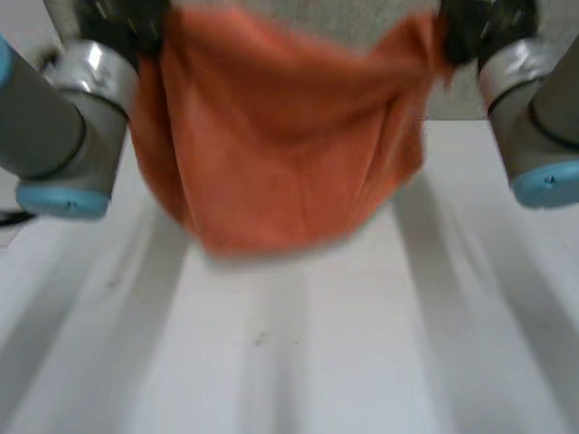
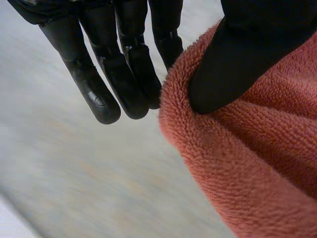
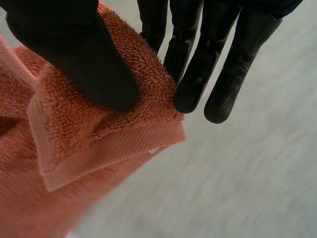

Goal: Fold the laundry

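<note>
The white table (image 1: 289,362) lies under the work. The orange towel (image 1: 280,154) hangs above it, suspended by its upper edge between the two hands; its middle sags and its lower edge appears to hang clear of the surface.

The left arm (image 1: 63,136) and the right arm (image 1: 534,127) stand at either side of the towel, at about the same height.

The left hand (image 2: 233,64) is clamped on the towel's edge; in the left wrist view the thumb presses the pile against the fingers (image 2: 109,94), which run straight behind the cloth. Whether this point is a true corner cannot be told.

The right hand (image 3: 84,64) is clamped on a corner; in the right wrist view the thumb bears on the cloth just above the hemmed border, with straight fingers behind it, and the corner tip folds over below the thumb.

Step in hand, as judged: the towel is lifted and spread, and the first fold is not yet made.

Next move, as judged:
- lay the towel on the table, or bring the held edge over onto the hanging one;
- maintain both pinches throughout;
- move the hands level and together, since the slack upper edge may let the cloth bunch or twist.
</note>
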Controlling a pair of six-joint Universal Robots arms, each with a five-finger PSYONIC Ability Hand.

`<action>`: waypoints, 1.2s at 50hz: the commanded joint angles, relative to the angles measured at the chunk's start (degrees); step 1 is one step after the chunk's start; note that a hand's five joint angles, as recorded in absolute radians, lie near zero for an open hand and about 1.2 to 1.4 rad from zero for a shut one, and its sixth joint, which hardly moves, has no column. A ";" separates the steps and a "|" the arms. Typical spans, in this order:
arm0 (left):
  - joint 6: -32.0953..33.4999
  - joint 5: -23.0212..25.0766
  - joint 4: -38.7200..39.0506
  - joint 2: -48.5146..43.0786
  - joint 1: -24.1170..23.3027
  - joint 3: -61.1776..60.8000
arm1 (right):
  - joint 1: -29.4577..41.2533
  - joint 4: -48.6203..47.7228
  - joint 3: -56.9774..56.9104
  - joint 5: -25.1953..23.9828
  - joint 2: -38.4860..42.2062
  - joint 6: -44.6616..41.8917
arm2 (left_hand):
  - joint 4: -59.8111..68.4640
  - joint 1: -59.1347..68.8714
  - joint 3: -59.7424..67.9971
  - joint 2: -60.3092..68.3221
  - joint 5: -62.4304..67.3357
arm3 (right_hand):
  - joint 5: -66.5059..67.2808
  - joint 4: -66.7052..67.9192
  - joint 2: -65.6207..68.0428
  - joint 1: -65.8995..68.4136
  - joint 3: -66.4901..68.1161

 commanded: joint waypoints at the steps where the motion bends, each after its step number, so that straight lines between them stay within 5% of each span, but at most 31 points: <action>1: -0.42 -4.40 10.17 7.01 -0.68 -11.97 | -0.17 -14.50 11.30 -0.96 -8.82 5.64 | 11.52 16.22 11.73 11.32 14.57 | 13.83 11.97 12.75 25.59 12.22; 6: -0.77 -6.16 8.24 9.64 -0.59 -25.15 | -0.96 -12.06 17.55 -2.63 -9.62 5.20 | 11.52 16.22 11.73 11.32 14.57 | 13.83 11.97 12.75 25.59 12.22; 17: -10.43 -6.69 0.60 10.71 -6.30 -47.67 | -2.90 17.57 23.79 -3.42 -0.31 3.79 | 11.52 16.22 11.73 11.32 14.57 | 13.83 11.97 12.75 25.59 12.22; 24: -14.92 -8.36 -11.70 10.35 -7.18 -48.38 | -3.42 15.64 28.72 -3.51 1.01 3.79 | 11.52 16.22 11.73 11.32 14.57 | 13.83 11.97 12.75 25.59 12.22; 30: -14.75 -8.80 -19.18 11.75 -6.48 -44.61 | -3.51 12.57 32.15 -3.60 -0.30 3.79 | -30.62 -25.92 -30.41 -30.82 -27.56 | 13.83 11.97 12.75 25.59 12.22; 40: -14.66 -7.48 -20.95 16.68 -2.26 -39.68 | -4.65 10.20 34.87 -3.60 -1.01 3.79 | -38.92 -34.22 -38.71 -39.12 -35.87 | 13.83 11.97 12.75 25.59 12.22; 44: -14.66 -3.53 -21.65 16.51 0.46 -37.22 | -4.74 9.49 35.57 -3.69 -0.92 3.79 | -42.45 -37.75 -42.24 -42.65 -39.39 | 13.83 11.97 12.75 25.59 12.22; 49: -14.74 1.30 -27.25 15.46 4.23 -35.20 | -4.57 8.44 36.19 -3.69 -0.74 3.79 | -41.78 -37.08 -41.58 -41.98 -38.73 | 13.83 11.97 12.75 25.59 12.22; 60: -15.18 1.31 -37.90 8.16 9.07 -32.56 | -4.65 7.99 36.46 -3.77 -0.31 3.09 | -40.77 -36.08 -40.57 -40.97 -37.72 | 13.83 11.97 12.75 25.59 12.22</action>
